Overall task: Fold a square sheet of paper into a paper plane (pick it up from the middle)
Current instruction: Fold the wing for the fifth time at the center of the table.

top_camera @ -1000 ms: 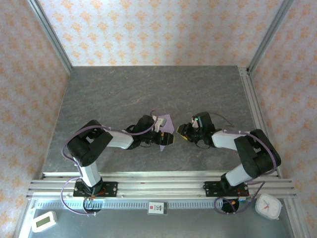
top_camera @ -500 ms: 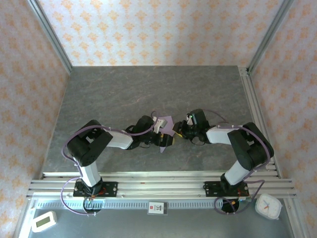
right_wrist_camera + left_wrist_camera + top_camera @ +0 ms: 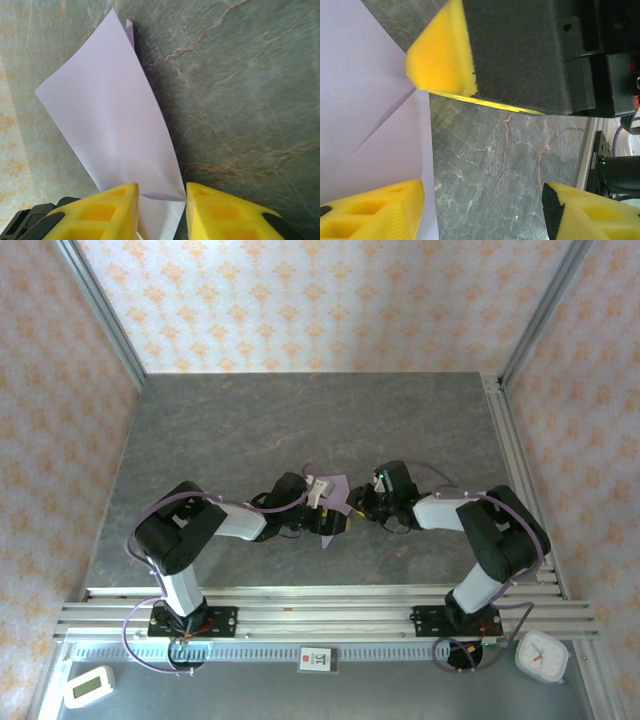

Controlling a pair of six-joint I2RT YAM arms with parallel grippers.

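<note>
Right pincer (image 3: 161, 200) of mine stands with its yellow fingers (image 3: 116, 210) a narrow gap apart, and the lower edge of the lilac sheet of paper (image 3: 112, 115) sits in that gap. The sheet's bottom corner touches the inner edge of one finger, but the jaws are not pressed flat on it, so I count them as open. My left pincer (image 3: 482, 192) is plainly open, its two yellow fingertips (image 3: 375, 210) well apart over the grey marbled table (image 3: 300, 420). The sheet lies against one of those fingertips, with a diagonal crease running across it. One finger of my right pincer, a yellow pad on a black body, reaches in just beside that crease; whether its tip touches the paper I cannot tell.

From above, both pincers meet near the middle of the table, and the sheet stands up between them, already partly folded, on the left pincer's side. From the right wrist it rises away from my fingers as a tall curved panel, with a second layer peeking out behind its top corner. A white clock (image 3: 541, 656) sits off the table by my right base
</note>
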